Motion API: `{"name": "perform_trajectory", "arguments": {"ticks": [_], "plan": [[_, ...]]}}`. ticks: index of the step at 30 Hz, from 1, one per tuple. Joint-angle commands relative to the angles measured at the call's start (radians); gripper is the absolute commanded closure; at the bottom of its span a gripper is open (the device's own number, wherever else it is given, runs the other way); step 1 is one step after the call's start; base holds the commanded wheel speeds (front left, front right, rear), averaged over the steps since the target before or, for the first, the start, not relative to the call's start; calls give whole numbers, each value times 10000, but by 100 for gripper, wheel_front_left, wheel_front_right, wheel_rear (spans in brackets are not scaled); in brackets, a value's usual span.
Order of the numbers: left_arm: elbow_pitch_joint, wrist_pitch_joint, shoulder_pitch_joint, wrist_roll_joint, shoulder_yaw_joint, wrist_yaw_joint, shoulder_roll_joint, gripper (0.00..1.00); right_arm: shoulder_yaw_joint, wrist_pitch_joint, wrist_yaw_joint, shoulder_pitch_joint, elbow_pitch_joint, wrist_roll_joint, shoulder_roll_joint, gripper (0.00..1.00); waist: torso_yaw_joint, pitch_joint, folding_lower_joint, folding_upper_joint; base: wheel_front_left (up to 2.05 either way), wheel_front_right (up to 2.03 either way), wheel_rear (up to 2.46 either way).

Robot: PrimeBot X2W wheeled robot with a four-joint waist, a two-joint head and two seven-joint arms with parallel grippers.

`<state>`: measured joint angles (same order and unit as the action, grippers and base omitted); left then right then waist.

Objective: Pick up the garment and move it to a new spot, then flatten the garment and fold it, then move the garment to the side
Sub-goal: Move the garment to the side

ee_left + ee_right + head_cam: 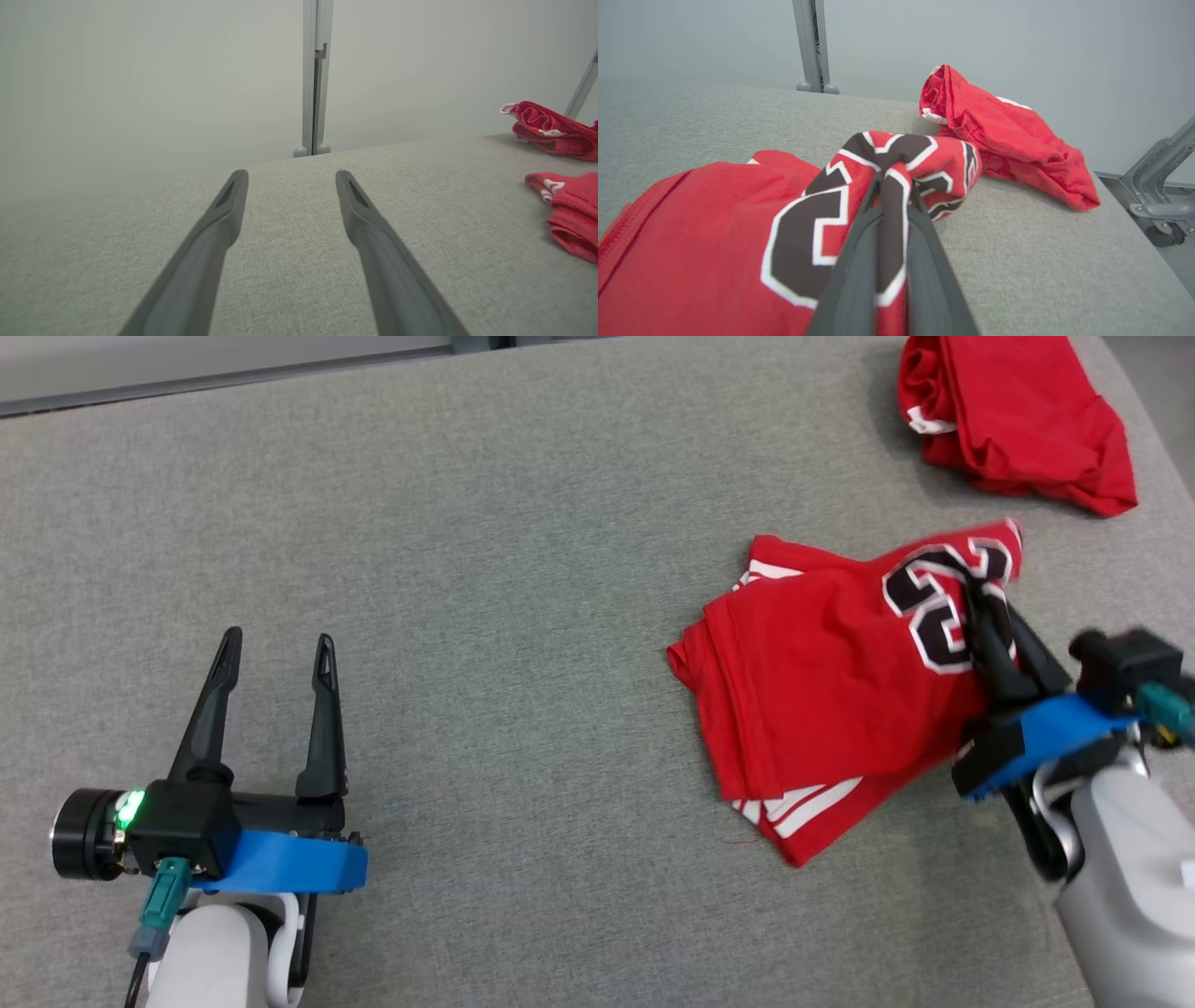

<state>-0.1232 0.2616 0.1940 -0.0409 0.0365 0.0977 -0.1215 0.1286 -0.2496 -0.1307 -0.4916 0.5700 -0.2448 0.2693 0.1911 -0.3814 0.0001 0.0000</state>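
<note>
The right gripper [980, 593] pinches the red jersey [822, 691] at its three-o'clock edge — fingers clamped on cloth. At eight o'clock, the left gripper [275, 649] has its fingers wide apart.

This looks like a bare lab or test room. A wide bench [448, 579] covered in grey fabric stands against plain pale partition panels [140, 74], which are joined by a grey metal post [312, 93] with 2 rounded feet. Beside the bench, a grey metal frame [1164, 158] sits on a castor wheel [1161, 236].
</note>
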Motion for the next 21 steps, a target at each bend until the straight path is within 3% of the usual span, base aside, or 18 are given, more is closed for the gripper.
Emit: {"name": "perform_trajectory", "arguments": {"ticks": [1, 12, 21], "plan": [[51, 43, 224, 51, -28, -7, -31, 0, 183, -46, -2, -461, -214, 77, 118, 100, -117, -103, -1, 0, 0, 0, 0], [174, 41, 713, -14, 161, 43, 78, 0, 997, 993, -1, -3491, -704, 135, 1240, 100, -812, -871, -1, 0, 0, 0, 0], [460, 43, 943, 72, 176, 25, 5, 0, 808, 1518, -2, -4950, -241, -176, 2802, 100, -933, -1610, -1, 0, 0, 0, 0]]}}
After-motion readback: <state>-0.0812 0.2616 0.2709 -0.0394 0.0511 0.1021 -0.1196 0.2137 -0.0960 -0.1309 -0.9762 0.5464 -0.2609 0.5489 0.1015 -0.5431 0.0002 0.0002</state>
